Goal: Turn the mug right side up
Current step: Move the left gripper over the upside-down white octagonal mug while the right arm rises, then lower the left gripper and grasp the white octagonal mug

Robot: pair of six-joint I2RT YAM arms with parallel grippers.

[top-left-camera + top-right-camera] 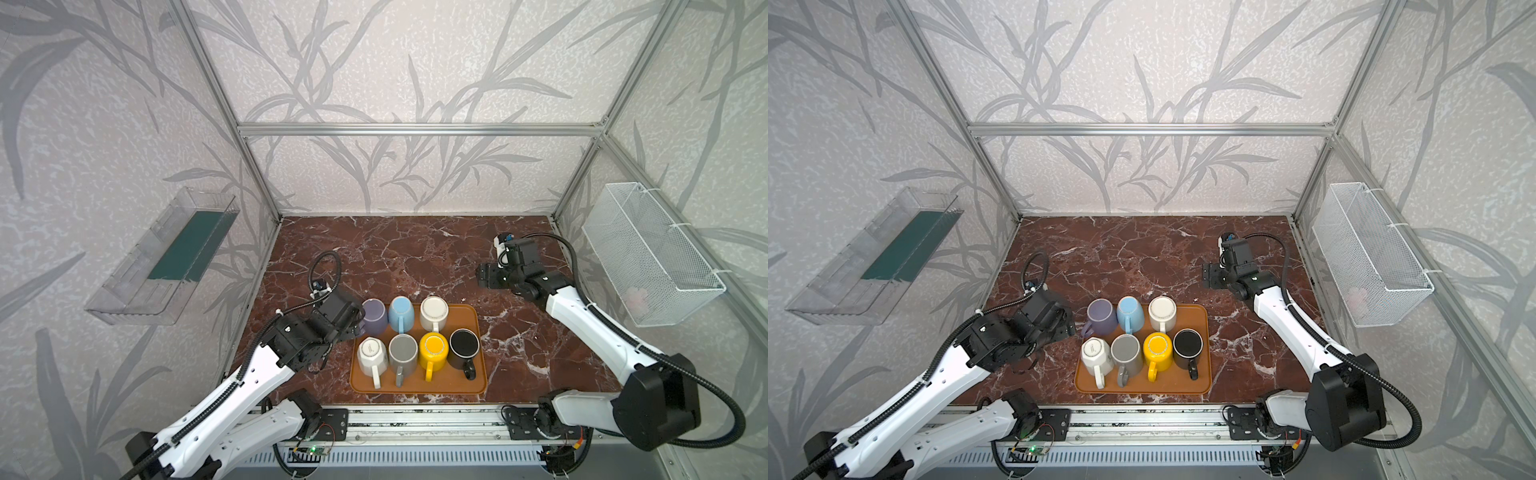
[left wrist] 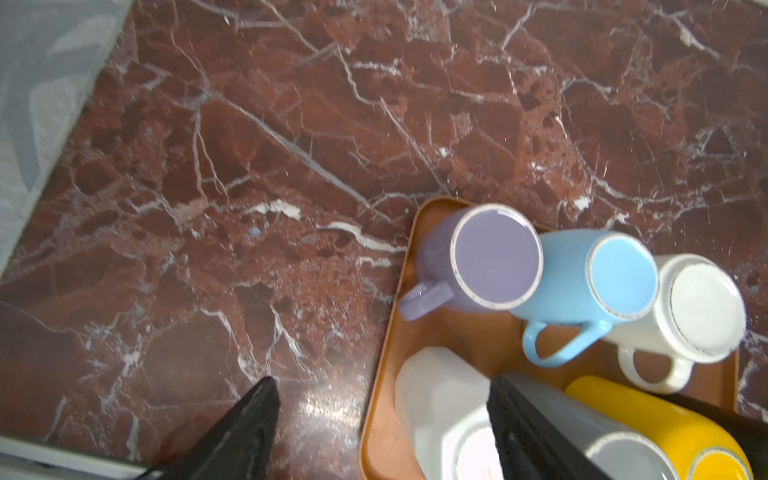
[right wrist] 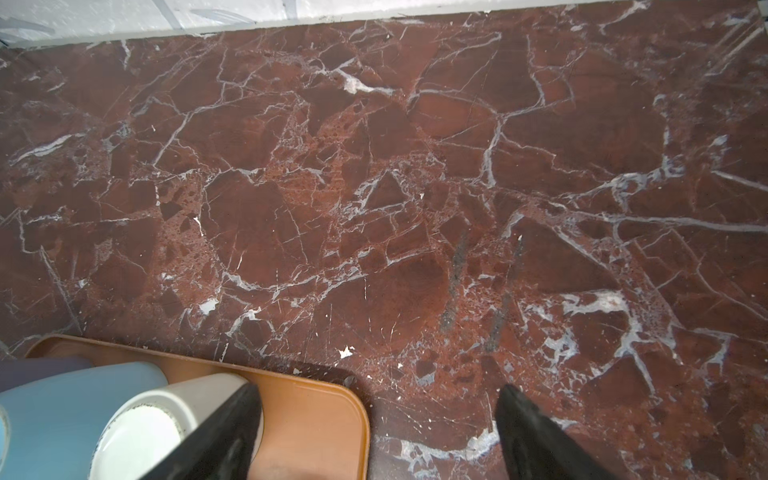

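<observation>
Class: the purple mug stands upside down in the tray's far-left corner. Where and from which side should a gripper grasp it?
Likely the purple mug's body, from the left: the blue mug crowds its right, its left faces only the tray rim, and its handle juts front-left.

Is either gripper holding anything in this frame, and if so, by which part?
Nothing is held: the left gripper and the right gripper are both open and empty.
</observation>
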